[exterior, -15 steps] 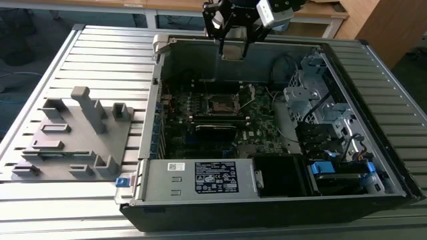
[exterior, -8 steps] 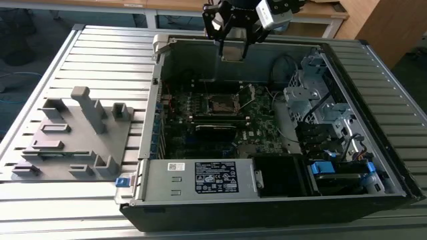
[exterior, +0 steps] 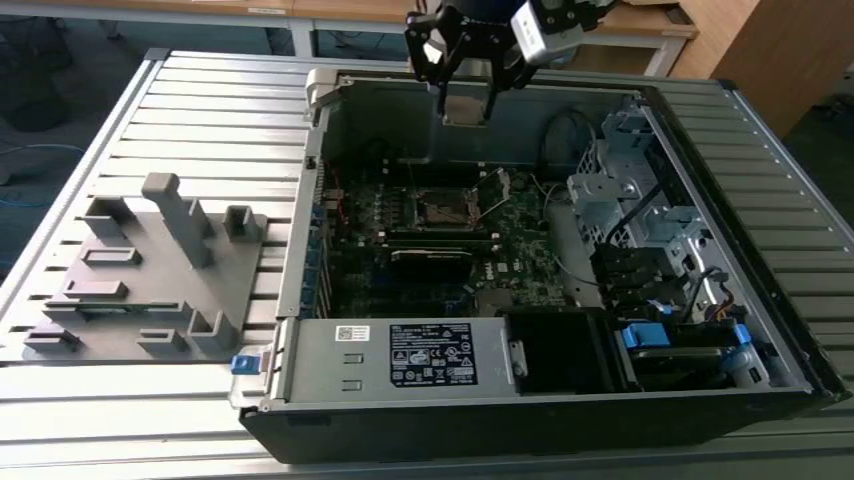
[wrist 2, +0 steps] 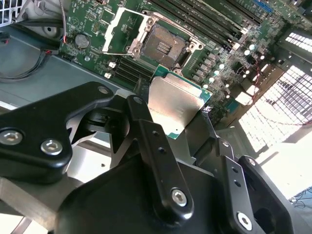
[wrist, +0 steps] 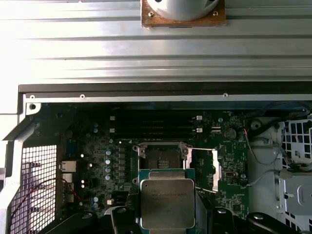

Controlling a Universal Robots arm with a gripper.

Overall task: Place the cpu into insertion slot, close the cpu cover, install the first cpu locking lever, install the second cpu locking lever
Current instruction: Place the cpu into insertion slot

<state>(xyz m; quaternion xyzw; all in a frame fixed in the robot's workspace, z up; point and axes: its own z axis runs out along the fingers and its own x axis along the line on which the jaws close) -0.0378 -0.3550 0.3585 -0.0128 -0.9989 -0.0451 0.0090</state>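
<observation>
Second wrist view: claw point(wrist 2: 173, 124) clamped on cpu point(wrist 2: 178, 100); insertion slot point(wrist 2: 163, 46) bare, cpu cover point(wrist 2: 110, 31) raised.

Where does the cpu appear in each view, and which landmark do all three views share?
Exterior view: cpu at top middle, held in the gripper.
Second wrist view: cpu close to the camera, before the insertion slot.
First wrist view: cpu likewise nearer than the insertion slot.
Shared landmark: the empty insertion slot.

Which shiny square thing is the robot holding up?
The cpu: the solid silver-grey chip clamped in the gripper. The cpu cover is just an open frame, tipped up beside the insertion slot.
</observation>
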